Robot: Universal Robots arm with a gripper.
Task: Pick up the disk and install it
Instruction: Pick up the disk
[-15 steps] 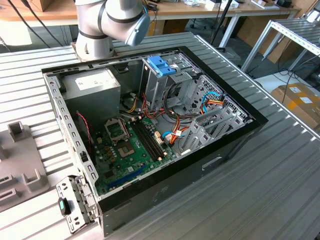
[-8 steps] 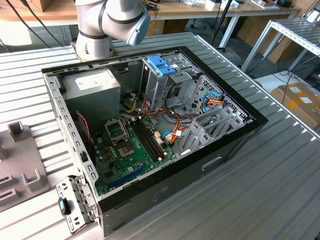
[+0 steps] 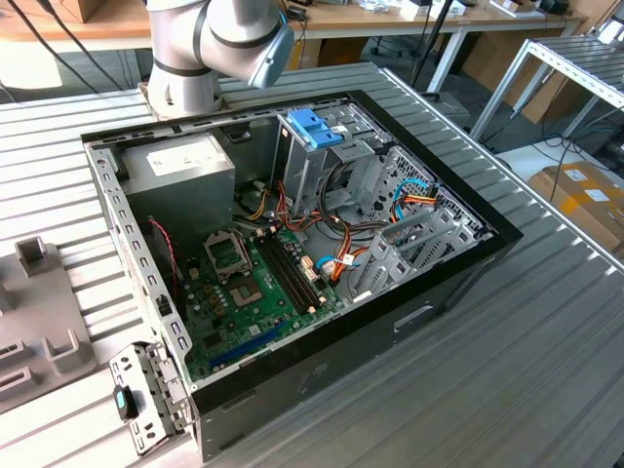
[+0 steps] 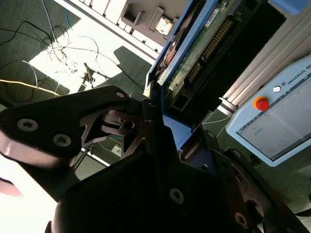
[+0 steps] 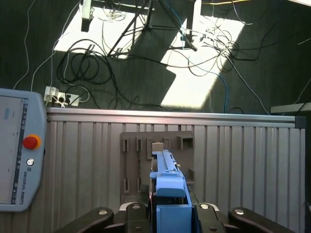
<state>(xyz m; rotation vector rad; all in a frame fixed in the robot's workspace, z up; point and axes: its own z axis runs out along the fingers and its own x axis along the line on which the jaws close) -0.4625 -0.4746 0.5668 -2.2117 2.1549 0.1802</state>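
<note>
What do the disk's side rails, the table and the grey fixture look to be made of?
Side rails of the disk: blue plastic, matte, evenly coloured. The table: probably aluminium, shown by silvery ribbed profiles with a dull sheen. The fixture: likely grey plastic, matte with moulded slots, though it is hard to be sure.

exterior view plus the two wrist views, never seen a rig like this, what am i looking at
The exterior view is taken from off the arm. It shows the robot arm's base standing on a ribbed metal table, where an open computer case lies; a grey holder sits at the exterior view's left. Both wrist views come from cameras riding on the arm. In the first wrist view the gripper has its black fingers shut on the disk, a drive with blue side rails, with the grey holder beyond it. The second wrist view shows that disk close up, its green board visible. The pale box with a red button is a handheld control panel.
</note>
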